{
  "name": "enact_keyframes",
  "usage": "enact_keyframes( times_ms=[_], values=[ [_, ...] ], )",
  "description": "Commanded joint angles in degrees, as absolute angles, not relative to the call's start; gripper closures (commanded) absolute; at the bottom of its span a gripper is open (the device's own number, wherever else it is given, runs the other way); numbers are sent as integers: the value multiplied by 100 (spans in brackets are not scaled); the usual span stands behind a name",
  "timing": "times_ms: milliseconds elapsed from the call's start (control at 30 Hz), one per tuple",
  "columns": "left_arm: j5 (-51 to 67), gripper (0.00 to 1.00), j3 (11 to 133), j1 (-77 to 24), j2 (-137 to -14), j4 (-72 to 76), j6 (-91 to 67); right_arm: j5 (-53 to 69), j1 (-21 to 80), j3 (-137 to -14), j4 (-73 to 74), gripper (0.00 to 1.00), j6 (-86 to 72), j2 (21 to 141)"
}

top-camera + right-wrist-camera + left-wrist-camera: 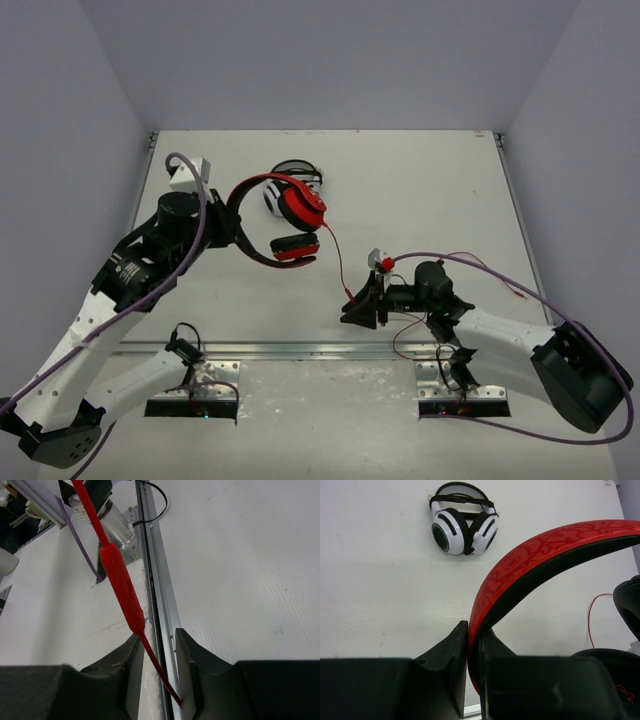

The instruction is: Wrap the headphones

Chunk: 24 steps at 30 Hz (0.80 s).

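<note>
The red headphones (302, 208) hang tilted above the table's middle, held by the headband (545, 550). My left gripper (232, 225) is shut on that headband, and the left wrist view (474, 635) shows the band pinched between both fingers. The thin red cable (335, 255) runs down from the ear cups to my right gripper (358, 300). In the right wrist view the cable (155, 662) passes slanting between the parted fingers of this gripper (157, 642), touching the right one. Its red inline remote (122, 590) sits just above them.
White-and-black headphones (272, 198) (462, 527) lie on the table behind the red ones. An aluminium rail (330, 350) (160, 580) runs along the table's near edge, right under the right gripper. More red cable loops near the right arm (470, 262).
</note>
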<state>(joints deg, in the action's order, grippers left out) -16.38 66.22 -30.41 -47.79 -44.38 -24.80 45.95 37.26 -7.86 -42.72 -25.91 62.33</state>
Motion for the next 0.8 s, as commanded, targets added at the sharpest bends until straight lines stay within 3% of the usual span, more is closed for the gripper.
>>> enact_keyframes(
  times_ms=[0, 167, 267, 400, 533, 767],
  values=[
    [-1959, 100, 6926, -3059, -4685, -3885, -2786, 4422, 3735, -748, -4421, 69, -2575, 5924],
    [-2556, 99, 6979, -3059, -4746, -4034, -2778, 3730, 3735, -712, -3447, 99, -2382, 5240],
    [-2986, 100, 6891, -3067, -4869, -3956, -2497, 3192, 3744, -860, -2344, 99, -2181, 4660],
    [-3287, 100, 6278, -3059, -5150, -3404, -1568, 1614, 3841, -1614, -227, 99, -1741, 3685],
    [-3462, 100, 5610, -3059, -5308, -2797, -898, 881, 3850, -2755, 1357, 99, -1118, 3691],
    [-3359, 100, 5344, -3137, -5897, -2707, -396, 150, 3850, -4490, 2496, 99, -775, 4306]
  ],
)
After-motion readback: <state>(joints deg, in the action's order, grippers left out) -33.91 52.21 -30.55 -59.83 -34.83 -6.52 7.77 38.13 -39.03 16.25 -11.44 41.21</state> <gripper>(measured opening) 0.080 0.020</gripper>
